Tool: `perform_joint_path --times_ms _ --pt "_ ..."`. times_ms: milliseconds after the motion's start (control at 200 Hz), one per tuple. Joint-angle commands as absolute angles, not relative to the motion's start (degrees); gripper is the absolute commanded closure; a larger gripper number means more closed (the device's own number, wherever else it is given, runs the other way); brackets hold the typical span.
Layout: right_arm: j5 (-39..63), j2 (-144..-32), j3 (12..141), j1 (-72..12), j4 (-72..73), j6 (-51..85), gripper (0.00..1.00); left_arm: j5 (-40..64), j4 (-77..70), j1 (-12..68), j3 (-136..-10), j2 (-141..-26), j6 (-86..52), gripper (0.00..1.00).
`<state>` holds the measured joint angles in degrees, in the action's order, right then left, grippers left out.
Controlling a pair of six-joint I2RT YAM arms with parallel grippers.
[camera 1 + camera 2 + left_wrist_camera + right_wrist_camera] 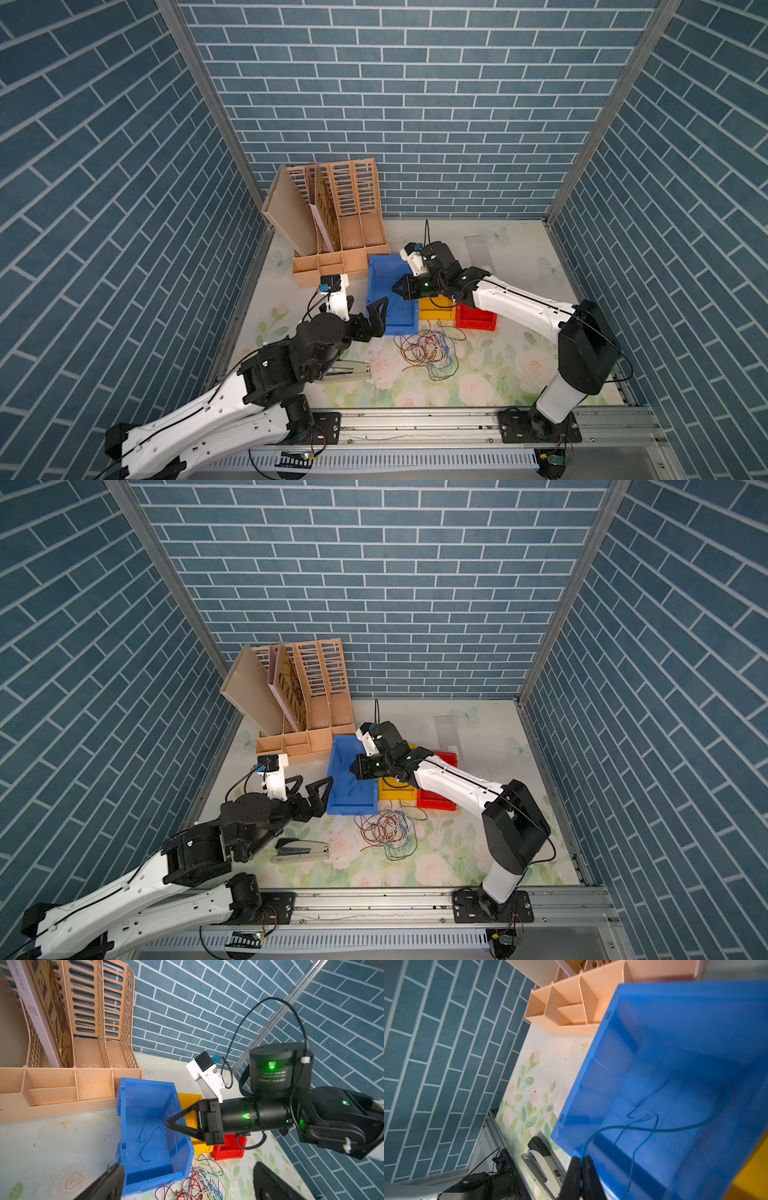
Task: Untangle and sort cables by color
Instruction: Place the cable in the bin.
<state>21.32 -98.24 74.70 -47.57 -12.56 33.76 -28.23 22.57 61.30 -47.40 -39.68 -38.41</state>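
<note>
Right gripper (pixel 581 1169): jaws are pinched on a blue cable (pixel 623 1126), which is trailed into the blue bin (pixel 591 1084) for filing by colour; the left gripper (pixel 308 791) is held wide open, empty, alongside; remaining tangled cables (pixel 428 349) are heaped on the table (pixel 494 374) before that bin.

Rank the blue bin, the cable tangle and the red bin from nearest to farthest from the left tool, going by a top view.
Measured from the left tool in a top view:
1. Blue bin: right beside one fingertip, nearest by far.
2. Cable tangle: lying loose in front of the bin row.
3. Red bin: at the row's far end, partly under the right arm.
</note>
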Motion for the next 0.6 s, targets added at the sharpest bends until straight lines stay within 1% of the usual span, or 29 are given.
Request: perform_joint_path --times_ms 0,100,195,230,265,335,470,595 --pt "21.2 -99.8 79.0 -47.8 -17.9 30.7 0.72 -27.9 21.7 61.2 -46.8 -40.0 -39.2 0.00" --pt "19.7 -99.6 80.0 -48.2 -20.6 30.1 0.59 -28.0 21.5 61.3 -46.8 -40.2 -39.4 0.00" --pt "18.1 -98.8 80.8 -48.3 -23.7 30.2 0.39 -28.2 21.4 61.2 -46.8 -40.2 -39.3 0.00" --pt "17.3 -98.6 81.0 -48.3 -25.0 30.3 0.34 -28.2 21.5 61.2 -46.9 -40.4 -39.4 0.00" --pt "16.4 -98.1 81.1 -48.3 -26.6 30.3 0.30 -28.3 21.4 61.2 -46.9 -40.5 -39.3 0.00" --pt "14.9 -96.2 80.6 -48.4 -27.9 30.5 0.28 -28.3 21.4 61.1 -46.8 -40.9 -39.3 0.00" --pt "13.5 -91.0 79.5 -48.3 -29.3 31.4 0.28 -27.6 20.3 61.1 -46.8 -42.2 -39.2 0.00" --pt "12.7 -86.3 79.3 -48.3 -33.5 31.0 0.29 -25.8 18.4 60.4 -46.5 -44.1 -39.1 0.00"
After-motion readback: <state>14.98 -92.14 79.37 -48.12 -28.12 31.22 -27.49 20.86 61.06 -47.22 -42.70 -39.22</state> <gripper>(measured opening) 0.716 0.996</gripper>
